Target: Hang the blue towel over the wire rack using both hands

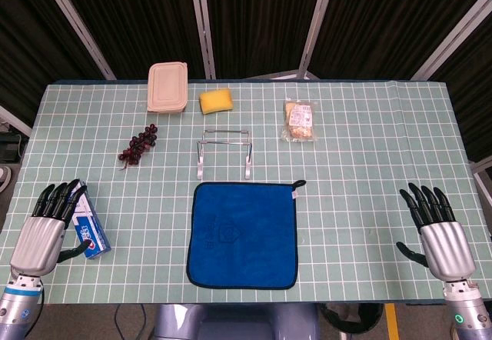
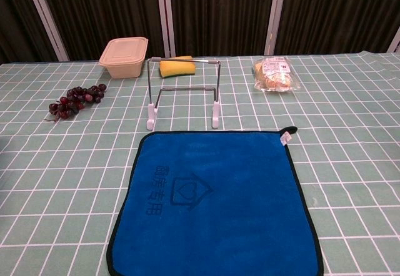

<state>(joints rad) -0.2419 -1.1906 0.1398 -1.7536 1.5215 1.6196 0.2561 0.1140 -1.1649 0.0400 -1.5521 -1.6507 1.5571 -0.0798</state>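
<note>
Blue towel lying flat near the tabletop's front edge, just before the wire rack
Left hand partly hiding one box; right hand resting apart; both fingers released, holding nothing

I see a counter covered in a pale green cloth with a white grid. Behind it hang dark pleated curtains, crossed by slanting pale metal struts. Even light falls overhead. Grey floor shows below the near edge.
</note>
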